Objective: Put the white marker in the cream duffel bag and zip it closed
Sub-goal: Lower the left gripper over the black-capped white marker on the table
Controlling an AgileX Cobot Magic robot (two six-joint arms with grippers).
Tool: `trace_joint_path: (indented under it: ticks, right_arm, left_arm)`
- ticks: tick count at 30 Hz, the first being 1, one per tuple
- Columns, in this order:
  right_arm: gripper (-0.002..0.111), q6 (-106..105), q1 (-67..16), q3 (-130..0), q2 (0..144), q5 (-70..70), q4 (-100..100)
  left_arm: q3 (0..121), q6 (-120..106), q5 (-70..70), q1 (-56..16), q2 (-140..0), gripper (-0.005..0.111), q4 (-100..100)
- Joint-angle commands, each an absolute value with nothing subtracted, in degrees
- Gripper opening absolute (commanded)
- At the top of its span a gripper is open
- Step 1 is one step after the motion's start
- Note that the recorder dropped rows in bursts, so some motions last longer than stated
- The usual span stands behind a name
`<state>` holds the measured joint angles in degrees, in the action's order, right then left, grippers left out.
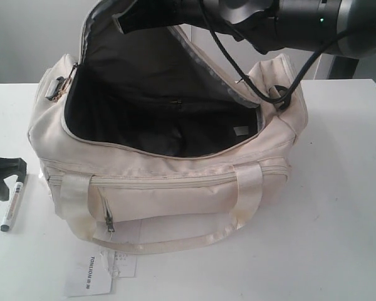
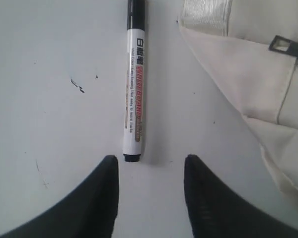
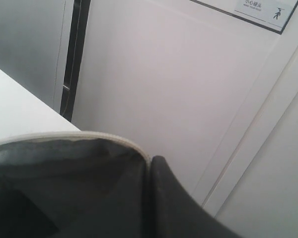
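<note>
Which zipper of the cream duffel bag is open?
The cream duffel bag's top main zipper, its flap lifted over the black lining; the front pocket zippers are shut.

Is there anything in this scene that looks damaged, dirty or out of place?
The table carries a few small dark scuffs beside the white marker. Nothing looks spilled or broken.

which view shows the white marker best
The left wrist view: the white marker lies large on the table, print visible, just ahead of the open left claw. The exterior view shows it small, beside the cream duffel bag. The right wrist view shows none of it.
</note>
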<state>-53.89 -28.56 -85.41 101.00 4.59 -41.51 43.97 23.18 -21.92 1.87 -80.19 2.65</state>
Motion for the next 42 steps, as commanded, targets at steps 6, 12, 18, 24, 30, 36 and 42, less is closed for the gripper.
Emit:
trace_joint_path:
  ticks: [6, 12, 18, 24, 30, 36, 42]
  right_arm:
    - [0.0, -53.6, -27.9, -85.3, 99.8, 6.3, -41.8]
    - [0.0, -53.6, -27.9, -85.3, 99.8, 6.3, -41.8]
    - [0.0, -53.6, -27.9, -85.3, 99.8, 6.3, -41.8]
    - [0.0, -53.6, -27.9, -85.3, 99.8, 6.3, -41.8]
    - [0.0, -53.6, -27.9, -85.3, 99.8, 6.3, -41.8]
    - [0.0, -53.6, -27.9, -85.3, 99.8, 6.3, -41.8]
    - [0.0, -53.6, -27.9, -85.3, 99.8, 6.3, -41.8]
  left_arm:
    - [46.6, 18.4, -23.1, 2.2, -85.7, 0.053, 0.4]
    - [51.7, 18.0, -26.3, 2.2, -87.9, 0.068, 0.4]
    - [52.1, 18.1, -25.7, 2.2, -90.4, 0.064, 0.4]
    - [52.1, 18.0, -22.1, 2.2, -94.3, 0.064, 1.8]
    - [52.1, 18.1, -21.9, 5.2, -95.4, 0.061, 3.2]
    - [52.1, 16.5, -20.7, 4.9, -95.4, 0.059, 1.5]
    - [52.1, 16.5, -19.1, 4.9, -96.0, 0.059, 1.5]
